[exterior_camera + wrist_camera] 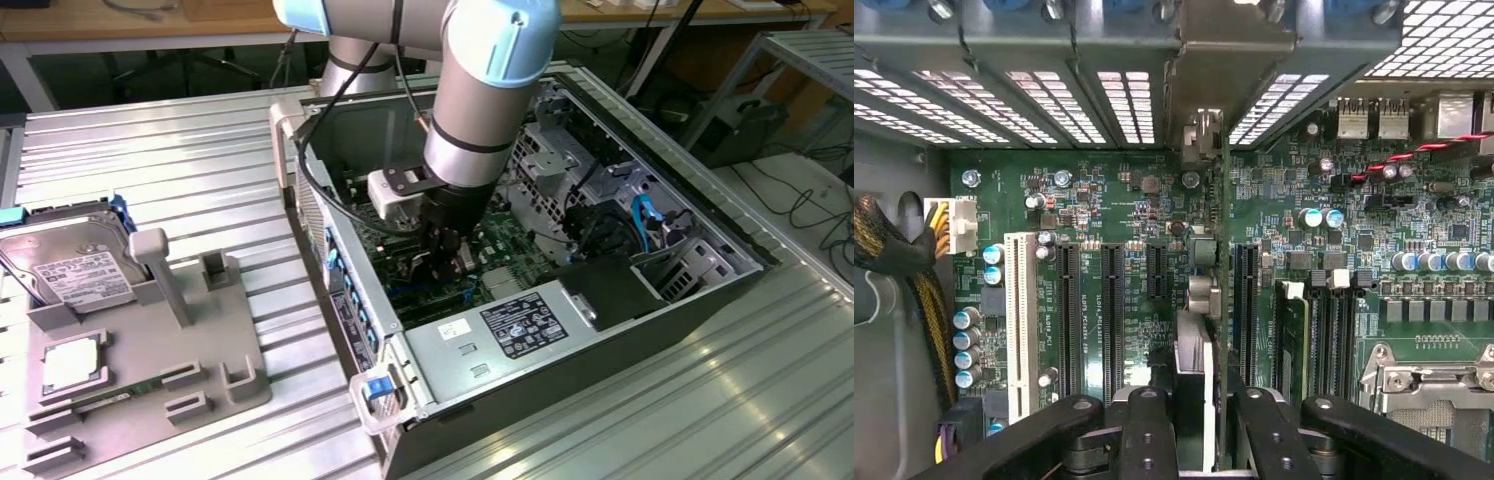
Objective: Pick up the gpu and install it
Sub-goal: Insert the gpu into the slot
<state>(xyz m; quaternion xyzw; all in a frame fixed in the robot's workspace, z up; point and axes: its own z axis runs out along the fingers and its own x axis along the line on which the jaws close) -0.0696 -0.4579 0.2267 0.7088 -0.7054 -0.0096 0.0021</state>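
Green circuit board fills the floor of the open computer case [561, 300] in the exterior view, and we see our arm reaching down into it, the gripper [447, 262] low over the motherboard [501, 245]. From this view we cannot make out the card between the fingers. Well apart from the jaws, on the exterior view's left, the grey fixture tray [147, 350] carries the silver hard drive [74, 265].

Through the wrist view, we look straight down the jaws. They are clamped on the gpu [1199, 390], seen edge-on as a thin upright card running away from the fingers [1144, 440] toward the rear bracket openings [1204, 130]. The card sits directly between the jaws, its lower edge appearing to be over or just entering a slot; we cannot tell whether it is seated.

We judge the step in hand to be the insertion itself: pickup is done and the card is at the board. Finishing calls for a straight push with the card's edge aligned to its slot and its bracket end meeting the rear opening.

Beside the jaws on one side stand the black expansion slots [1112, 310] and a white slot [1020, 320]; on the other side, the memory slots [1334, 340]. A bundle of cables [894, 260] lies farther off, clear of the card.
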